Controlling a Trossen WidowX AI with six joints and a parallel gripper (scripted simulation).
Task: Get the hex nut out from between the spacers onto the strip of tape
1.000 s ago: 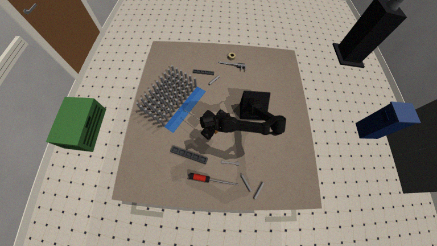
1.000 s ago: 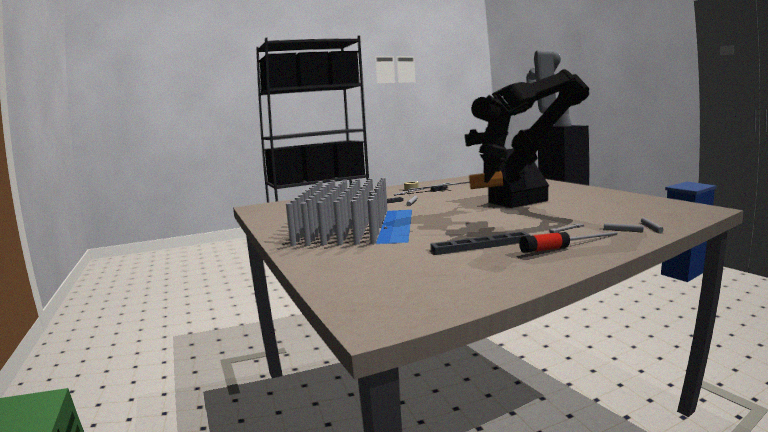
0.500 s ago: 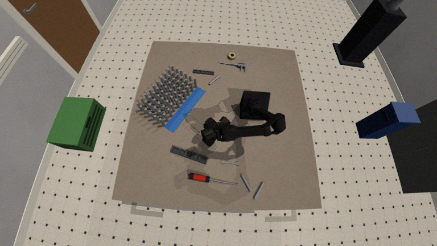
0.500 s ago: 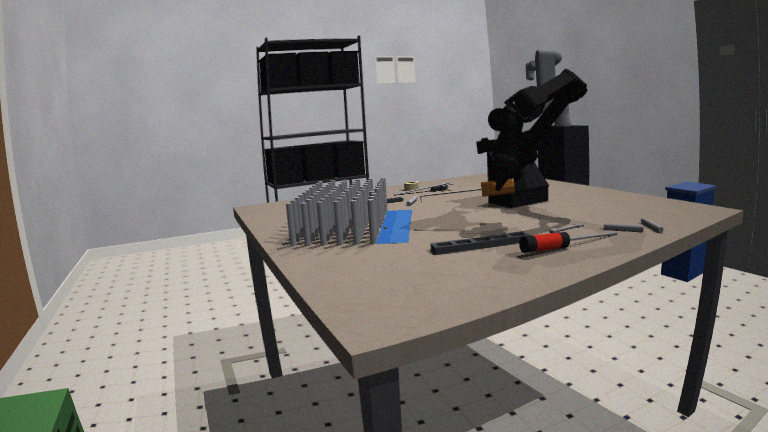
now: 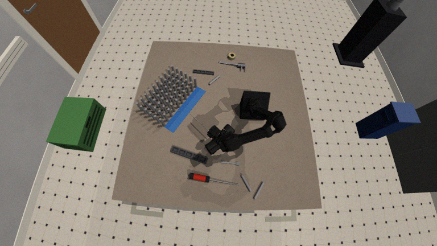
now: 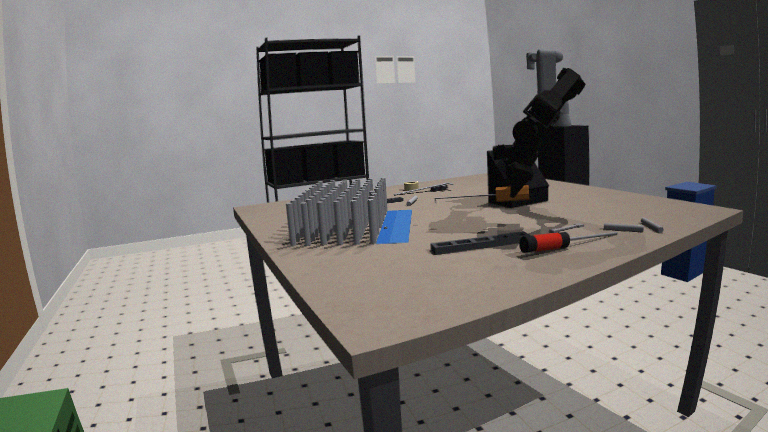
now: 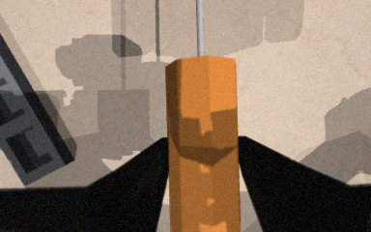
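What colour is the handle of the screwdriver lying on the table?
Red, with a black end; the screwdriver shows best in the exterior view.

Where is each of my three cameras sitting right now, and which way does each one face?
Top: overhead, facing straight down on the table; shows the whole arm, the spacers and the blue tape.
Exterior: off a table corner at standing height, facing across the table toward the shelf rack; shows the arm raised tall, its gripper low.
Wrist: on the gripper, facing along the pick's handle down at the table; shows both black fingers shut on it.
Shared: top and exterior both show the red screwdriver; all show the pick's shaft.
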